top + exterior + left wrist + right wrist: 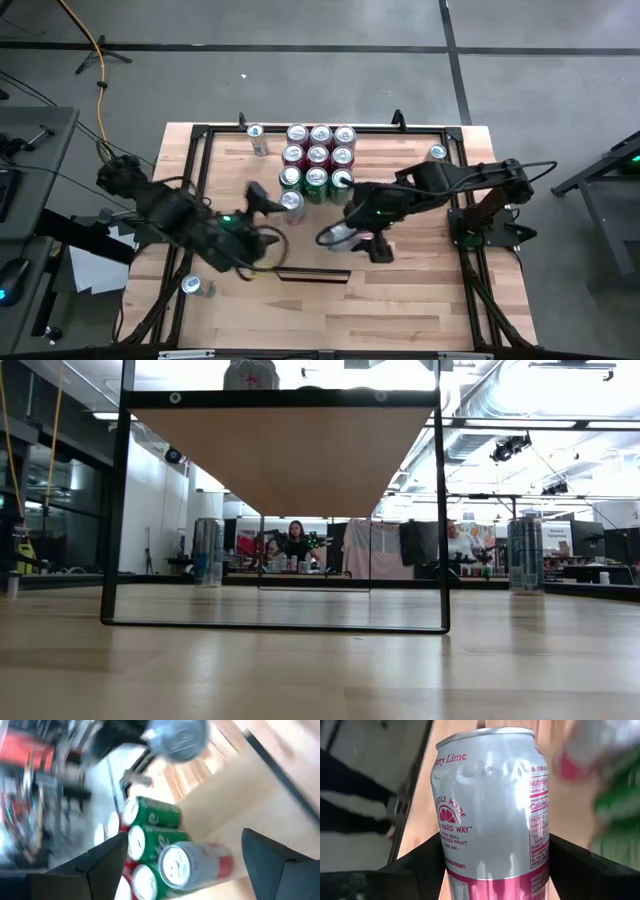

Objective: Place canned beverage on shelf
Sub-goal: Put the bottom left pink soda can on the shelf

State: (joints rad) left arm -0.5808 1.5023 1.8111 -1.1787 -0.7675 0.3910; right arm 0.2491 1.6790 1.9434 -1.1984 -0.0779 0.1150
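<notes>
Pale wood forms the desk (420,300), a butcher-block top ringed by a thin black frame (200,130), seen from above. 2 dark robot arms reach in from the left and right edges.

The left end effector (262,200) sits left of the desk's middle, its fingers spread apart and holding nothing. Just past its fingertips stands a silver can with a red band (291,203), upright and free of the fingers. In the left wrist view this same can (192,865) stands between the 2 open dark fingers (102,860), not touched by them, beside green cans.

The right end effector (350,238) is right of the desk's middle and is closed around a silver and pink can (492,815). From above, that can (340,236) appears tilted over in the grip; it is held well clear of the desk. The right wrist view shows lime and citrus printing on its side.

The shelf (285,455) shows in the low view as a pale board carried on the black frame above the desk.

A block of red and green cans (318,160) stands near the far edge. Single cans stand near the far left corner (256,135), the far right corner (437,153) and the near left corner (192,285).
</notes>
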